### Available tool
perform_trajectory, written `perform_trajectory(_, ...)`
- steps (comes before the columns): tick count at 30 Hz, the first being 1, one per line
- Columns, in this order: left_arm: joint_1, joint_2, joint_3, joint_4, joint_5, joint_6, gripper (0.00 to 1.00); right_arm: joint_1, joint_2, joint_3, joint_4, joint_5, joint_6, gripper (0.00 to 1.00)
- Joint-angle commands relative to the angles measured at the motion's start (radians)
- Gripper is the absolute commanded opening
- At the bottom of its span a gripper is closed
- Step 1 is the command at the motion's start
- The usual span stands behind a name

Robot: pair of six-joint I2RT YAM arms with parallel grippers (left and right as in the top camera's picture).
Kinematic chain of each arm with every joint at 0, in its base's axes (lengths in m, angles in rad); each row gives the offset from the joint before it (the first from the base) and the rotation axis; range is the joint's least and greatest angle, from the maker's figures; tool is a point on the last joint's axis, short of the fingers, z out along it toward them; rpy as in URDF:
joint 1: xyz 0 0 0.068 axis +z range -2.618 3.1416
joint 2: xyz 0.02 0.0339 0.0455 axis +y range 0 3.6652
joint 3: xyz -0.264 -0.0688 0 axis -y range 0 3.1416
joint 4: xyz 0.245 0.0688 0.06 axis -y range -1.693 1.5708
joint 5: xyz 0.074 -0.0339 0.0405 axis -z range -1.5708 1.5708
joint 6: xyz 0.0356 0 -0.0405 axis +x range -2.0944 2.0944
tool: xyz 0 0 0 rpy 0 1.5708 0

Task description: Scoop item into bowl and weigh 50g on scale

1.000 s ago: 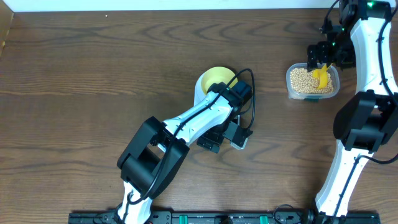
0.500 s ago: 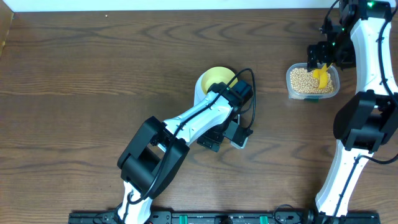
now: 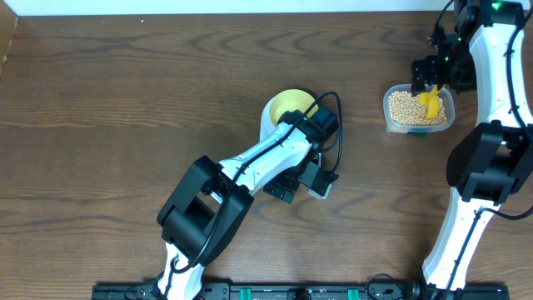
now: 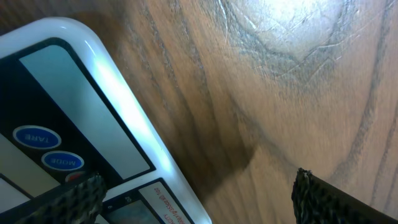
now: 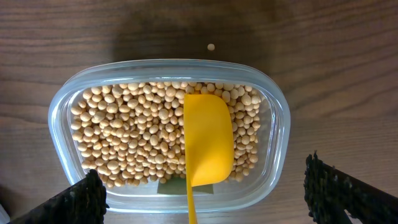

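Left gripper (image 4: 196,196), right gripper (image 5: 205,194) — wide open, empty

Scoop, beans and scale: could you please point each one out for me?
scoop (image 5: 208,137), right wrist view, middle of its yellow blade.
beans (image 5: 130,140), right wrist view, heap left of the scoop.
scale (image 4: 81,106), left wrist view, on its display.

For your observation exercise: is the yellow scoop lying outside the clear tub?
No, the yellow scoop rests on the beans inside the clear tub.
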Motion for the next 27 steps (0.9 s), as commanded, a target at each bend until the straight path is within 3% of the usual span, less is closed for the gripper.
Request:
perform_trajectory(1, 0.015, 0.053, 0.001, 0.002, -0.01, 0.02, 0.98, 0.001, 0.013, 0.008, -0.001, 0.008, 0.003, 0.99)
perform_trajectory(14, 0.014, 0.055, 0.002, 0.014, -0.016, 0.043, 0.99, 0.001, 0.013, 0.008, -0.001, 0.008, 0.003, 0.99)
perform_trajectory(27, 0.014, 0.055, 0.003, 0.04, -0.018, 0.053, 0.89, 0.001, 0.013, 0.008, -0.001, 0.008, 0.003, 0.99)
